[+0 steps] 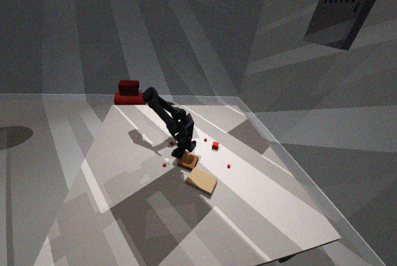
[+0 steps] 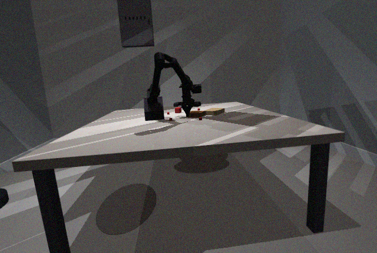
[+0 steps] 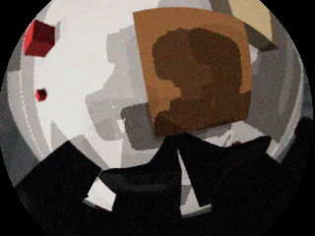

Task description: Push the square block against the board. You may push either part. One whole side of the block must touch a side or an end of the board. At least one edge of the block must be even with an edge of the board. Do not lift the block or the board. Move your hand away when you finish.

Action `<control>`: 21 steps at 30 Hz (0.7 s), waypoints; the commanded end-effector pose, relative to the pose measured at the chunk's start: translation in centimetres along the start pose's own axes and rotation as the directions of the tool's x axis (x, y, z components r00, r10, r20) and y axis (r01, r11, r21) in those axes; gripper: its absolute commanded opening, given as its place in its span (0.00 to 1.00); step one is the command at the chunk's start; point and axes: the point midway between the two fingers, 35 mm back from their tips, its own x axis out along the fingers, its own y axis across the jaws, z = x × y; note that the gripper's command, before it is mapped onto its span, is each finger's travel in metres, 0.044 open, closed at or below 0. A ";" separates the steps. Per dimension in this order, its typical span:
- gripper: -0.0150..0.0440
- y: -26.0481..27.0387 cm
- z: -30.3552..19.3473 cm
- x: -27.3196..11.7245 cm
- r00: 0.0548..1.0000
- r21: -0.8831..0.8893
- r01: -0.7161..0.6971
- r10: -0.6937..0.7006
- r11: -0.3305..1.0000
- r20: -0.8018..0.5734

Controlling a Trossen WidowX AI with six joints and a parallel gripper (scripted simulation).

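Note:
The square brown block lies flat on the table. The tan board lies flat just past it, on the side away from the arm. One corner of the block is very near the board, and their facing sides are not flush. I cannot tell whether that corner touches. My gripper is shut and empty, pointing down, with its tips low at the block's arm-side edge. Whether the tips touch the block is hidden.
A larger red cube stands off to one side of the block. Several tiny red cubes lie around, one on the board's right in the top view and one left of the block.

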 end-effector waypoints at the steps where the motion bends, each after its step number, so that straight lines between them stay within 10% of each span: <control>1: 0.25 0.1 0.8 0.1 1.000 -0.001 -0.006 0.006 1.000 0.001; 21: 0.25 -0.2 0.5 0.1 1.000 -0.002 -0.006 0.006 1.000 0.002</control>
